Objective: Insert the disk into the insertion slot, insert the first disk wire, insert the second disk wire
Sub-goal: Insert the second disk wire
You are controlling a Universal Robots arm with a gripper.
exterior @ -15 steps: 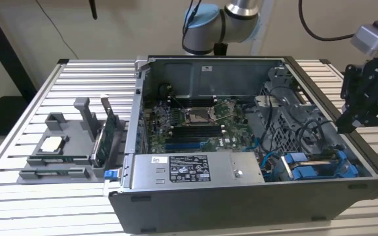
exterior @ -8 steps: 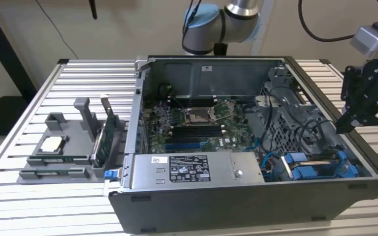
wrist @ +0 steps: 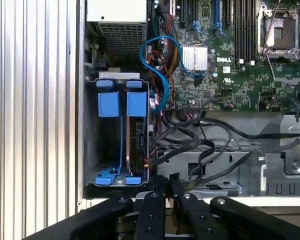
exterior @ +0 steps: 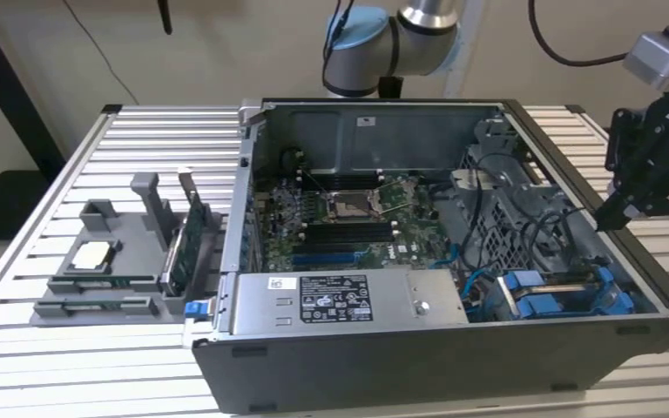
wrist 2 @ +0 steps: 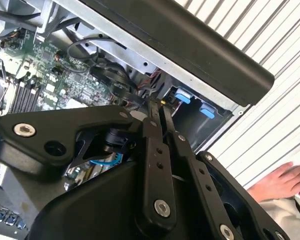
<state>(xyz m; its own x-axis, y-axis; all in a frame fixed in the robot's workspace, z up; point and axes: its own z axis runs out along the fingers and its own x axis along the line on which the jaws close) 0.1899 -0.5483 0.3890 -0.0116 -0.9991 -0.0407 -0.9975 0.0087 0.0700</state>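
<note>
In the first wrist view the insertion slot point(wrist: 121, 135) is a dark metal cage with blue fittings in a corner of the open computer case. The disk point(wrist: 136, 142) stands edge-on in one bay, its blue carrier tab point(wrist: 136, 103) at the cage mouth. The neighbouring bay looks dark and hollow. A blue wire point(wrist: 162, 70) loops from the board toward the disk's side, and I cannot tell whether it is plugged in. My gripper point(wrist: 165, 189) is nearly shut, most likely on something thin, and hangs over the case wall beside the cage point(exterior: 557, 294). The gripper point(exterior: 609, 216) point(wrist 2: 158, 111) is apart from the disk.
Black cables point(wrist: 205, 145) cross the case floor beside the cage. The power-supply box point(exterior: 347, 300) sits along the case's front. A grey parts tray point(exterior: 114, 261) stands on the slatted table at the exterior view's left. A person's hand point(wrist 2: 282, 181) rests on the table near the case.
</note>
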